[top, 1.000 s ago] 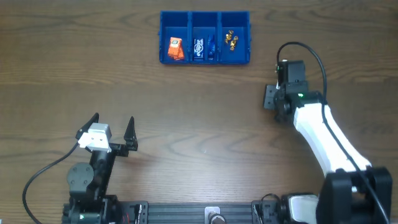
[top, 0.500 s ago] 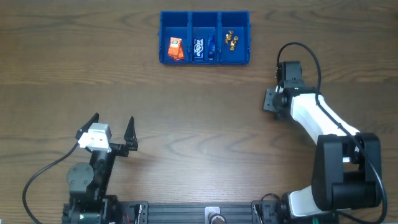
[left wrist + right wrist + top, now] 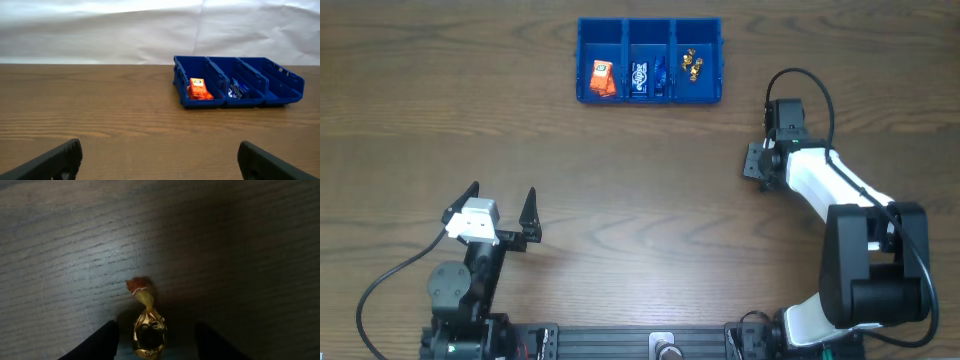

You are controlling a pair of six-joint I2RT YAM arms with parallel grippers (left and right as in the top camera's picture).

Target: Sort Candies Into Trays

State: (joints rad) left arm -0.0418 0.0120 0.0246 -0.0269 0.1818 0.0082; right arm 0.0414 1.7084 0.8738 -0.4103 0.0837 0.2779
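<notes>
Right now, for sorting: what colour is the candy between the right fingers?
The candy is gold; clearest in right wrist view.

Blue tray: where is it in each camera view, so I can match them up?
Top view: blue tray at top centre.
Left wrist view: blue tray far across the table, ahead of the left gripper.
Right wrist view: table with a gold candy.
Shared landmark: orange candy in the tray's left-end compartment.
</notes>
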